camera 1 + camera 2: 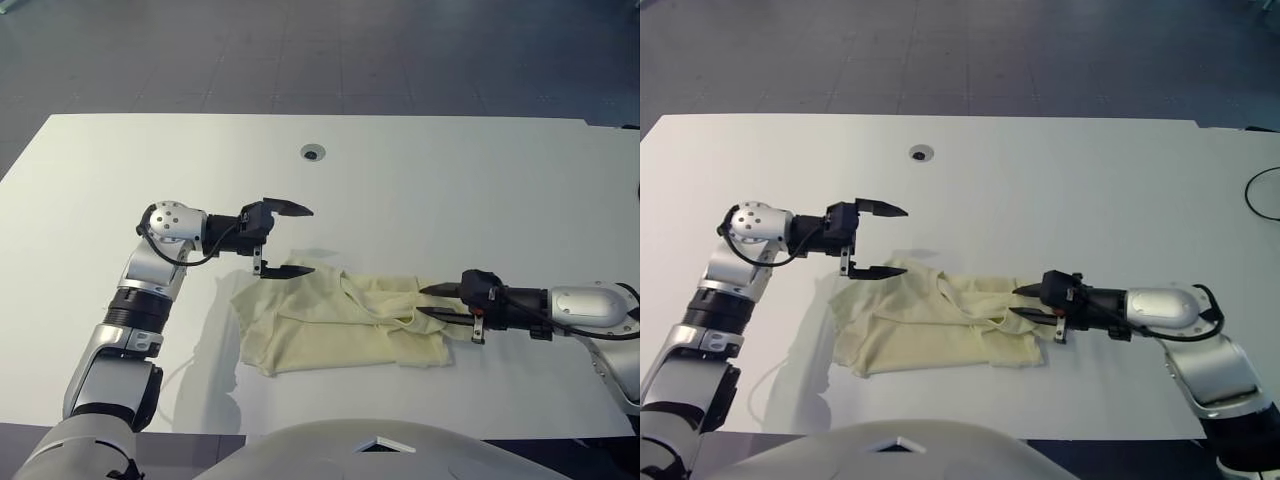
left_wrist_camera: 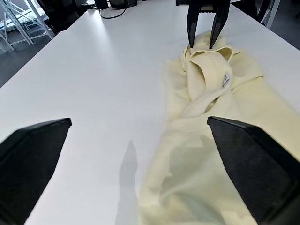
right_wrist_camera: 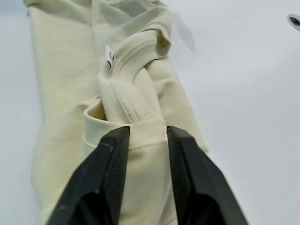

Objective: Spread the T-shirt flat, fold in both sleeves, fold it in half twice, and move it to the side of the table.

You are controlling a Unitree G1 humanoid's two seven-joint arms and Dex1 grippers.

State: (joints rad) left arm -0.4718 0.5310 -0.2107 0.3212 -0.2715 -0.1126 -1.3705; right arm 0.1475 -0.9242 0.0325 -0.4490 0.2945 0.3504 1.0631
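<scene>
**Shirt bunched near the front edge, not yet spread**

Nearest us, the T-shirt [image 1: 330, 325] lies close to the front edge of the table [image 1: 450, 170], rumpled and with layers doubled over. We judge the step in hand to be spreading it flat. At its right end the right gripper [image 1: 420, 301] sits low on the cloth, drawn nearly closed and pinching a thick fold. At the left end the left gripper [image 1: 290, 240] hovers just above the cloth, spread wide and holding nothing.

To do this well, we would have the left claw take its end low and firmly. We would then draw the two ends apart evenly along the tabletop, so the layers slide out rather than twist.

The right wrist view settles what the head views leave unclear. The fold fills the gap between the fingers [image 3: 105, 173], and the neckband [image 3: 140, 47] is twisted beside its label [image 3: 109, 57]. The head views give the whole outline and, farther off, a small hole [image 1: 313, 152] in the tabletop.
</scene>
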